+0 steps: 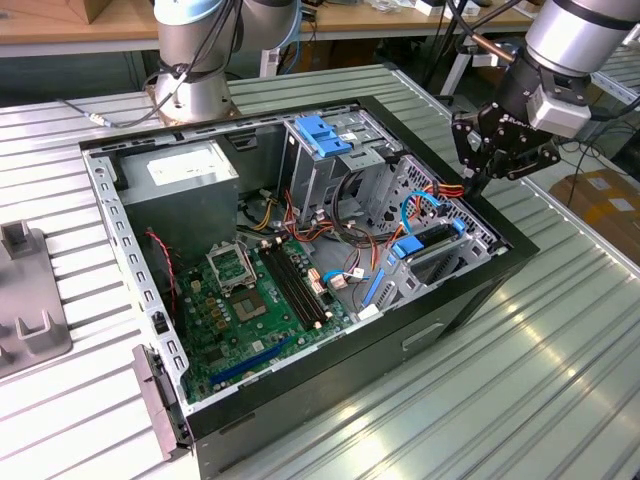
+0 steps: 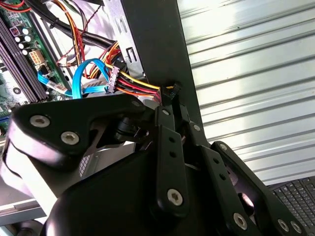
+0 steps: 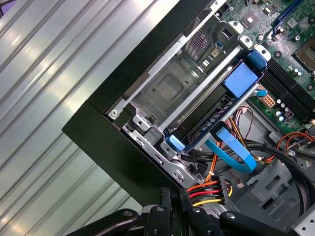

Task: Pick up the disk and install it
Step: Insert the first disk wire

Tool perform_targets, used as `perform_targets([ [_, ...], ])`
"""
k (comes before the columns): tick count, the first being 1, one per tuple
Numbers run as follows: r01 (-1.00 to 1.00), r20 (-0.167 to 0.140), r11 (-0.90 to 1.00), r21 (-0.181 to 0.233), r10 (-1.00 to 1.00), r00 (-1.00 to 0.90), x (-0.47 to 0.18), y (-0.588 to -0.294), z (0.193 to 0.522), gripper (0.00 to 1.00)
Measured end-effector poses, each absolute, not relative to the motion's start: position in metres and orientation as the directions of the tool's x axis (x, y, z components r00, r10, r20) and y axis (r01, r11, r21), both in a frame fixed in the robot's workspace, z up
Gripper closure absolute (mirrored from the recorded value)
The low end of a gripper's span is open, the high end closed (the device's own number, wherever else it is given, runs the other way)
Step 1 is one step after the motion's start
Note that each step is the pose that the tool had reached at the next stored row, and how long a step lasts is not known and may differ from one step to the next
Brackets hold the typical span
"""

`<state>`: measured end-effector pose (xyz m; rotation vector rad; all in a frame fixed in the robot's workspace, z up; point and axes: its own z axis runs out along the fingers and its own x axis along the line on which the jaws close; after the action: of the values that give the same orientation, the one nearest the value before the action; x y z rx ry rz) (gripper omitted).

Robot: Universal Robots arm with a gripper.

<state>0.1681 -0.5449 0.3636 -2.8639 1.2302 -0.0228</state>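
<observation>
Already the disk (image 3: 216, 105) sits in its bay at right of the case (image 1: 470, 300), and the gripper (image 1: 487, 165), jaws closed at the rim, holds the wires by the power plug (image 3: 209, 189).

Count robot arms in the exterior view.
2: one arm base behind the open PC case, one arm at the exterior view's right, its hand over the case's drive-bay edge. More may sit outside view.
</observation>
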Motion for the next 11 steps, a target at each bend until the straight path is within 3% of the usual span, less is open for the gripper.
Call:
perform_targets([
  [11, -0.725, -0.009, -0.688, -0.041, -0.725, 0.688, 0.1682, -0.5449, 0.3682, 0.82],
])
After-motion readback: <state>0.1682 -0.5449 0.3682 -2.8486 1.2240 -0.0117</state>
